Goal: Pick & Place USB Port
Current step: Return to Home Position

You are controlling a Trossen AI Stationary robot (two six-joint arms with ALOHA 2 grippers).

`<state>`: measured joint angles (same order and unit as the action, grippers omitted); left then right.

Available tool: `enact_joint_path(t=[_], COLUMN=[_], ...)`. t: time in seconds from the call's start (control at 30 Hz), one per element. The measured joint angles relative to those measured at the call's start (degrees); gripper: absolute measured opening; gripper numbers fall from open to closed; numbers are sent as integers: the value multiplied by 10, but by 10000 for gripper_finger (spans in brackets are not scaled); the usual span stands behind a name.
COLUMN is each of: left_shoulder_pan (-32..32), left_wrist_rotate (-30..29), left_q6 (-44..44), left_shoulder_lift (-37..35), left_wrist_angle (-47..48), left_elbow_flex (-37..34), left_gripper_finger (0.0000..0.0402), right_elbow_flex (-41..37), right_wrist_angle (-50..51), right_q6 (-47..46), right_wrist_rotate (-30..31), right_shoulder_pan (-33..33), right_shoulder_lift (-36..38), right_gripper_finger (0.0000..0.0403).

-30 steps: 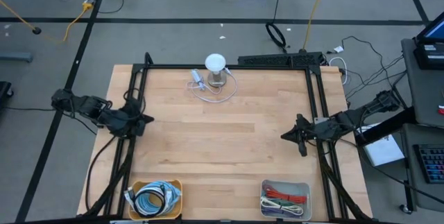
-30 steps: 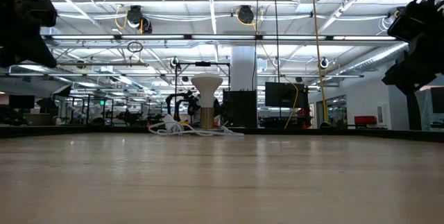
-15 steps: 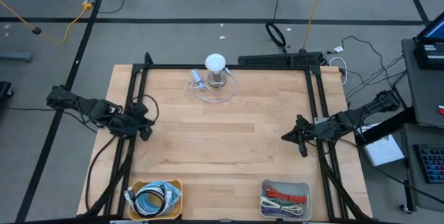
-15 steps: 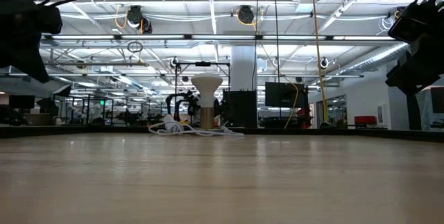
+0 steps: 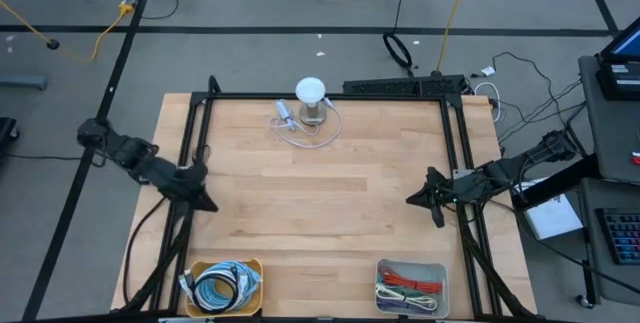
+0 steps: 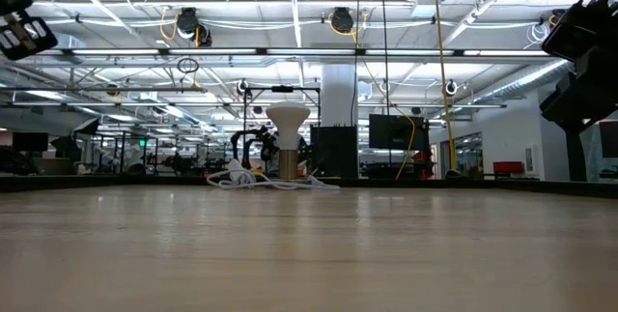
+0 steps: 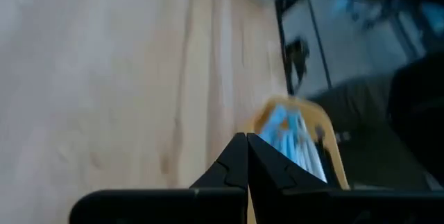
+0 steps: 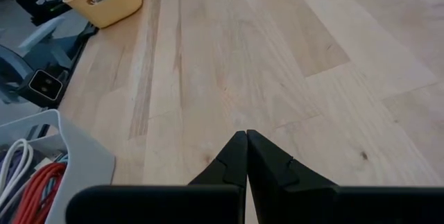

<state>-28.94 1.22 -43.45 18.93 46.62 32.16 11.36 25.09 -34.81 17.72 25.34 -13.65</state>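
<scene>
Pinched closed on nothing above the bench (image 5: 320, 208): left hand (image 5: 206, 201) by the left edge, right hand (image 5: 413, 198) by the right edge, yellow bin (image 5: 225, 262) and gray bin (image 5: 412, 263) along the front edge.

1 yellow bin (image 5: 225, 261), 1 gray bin (image 5: 411, 262), 1 lamp (image 5: 311, 91).

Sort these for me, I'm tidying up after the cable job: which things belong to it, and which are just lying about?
Job: yellow plastic bin holding blue and white cables; gray plastic bin holding red and white cables; left gripper and right gripper, fingers shut, empty.
Lying about: white dome-topped stand with loose white cable; black power strip at the wooden table's far edge.
</scene>
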Motion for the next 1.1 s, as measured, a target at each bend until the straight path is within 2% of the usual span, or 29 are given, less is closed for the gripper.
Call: enact_joint_path(t=[0.1,0.3,0.47,0.6,0.77,0.87,1.0,1.1], left_shoulder_pan=[-24,-50,-52,-52,-52,-53,-53,-53], left_wrist_rotate=[-67,-145,-170,-176,-213,-213,-211,-235], left_q6=[1,-22,-29,-49,-15,-29,-93,-113], left_shoulder_lift=[-50,-148,-186,-186,-186,-186,-186,-186], left_wrist_angle=[1,12,-37,-120,-255,-232,-136,-106], left_elbow_flex=[0,-6,-64,-142,-208,-218,-218,-215], left_gripper_finger=[0,0,0,0,0,0,0,0], right_elbow_flex=[0,0,0,0,0,0,0,0], right_wrist_angle=[0,-3,-3,-6,-15,-16,-16,-9], right_q6=[0,11,12,12,12,14,20,30], right_wrist_rotate=[-1,-3,-3,-3,-3,-3,0,0], right_shoulder_pan=[0,0,0,0,0,0,0,0], right_shoulder_lift=[0,0,0,0,0,0,0,0], right_gripper_finger=[0,0,0,0,0,0,0,0])
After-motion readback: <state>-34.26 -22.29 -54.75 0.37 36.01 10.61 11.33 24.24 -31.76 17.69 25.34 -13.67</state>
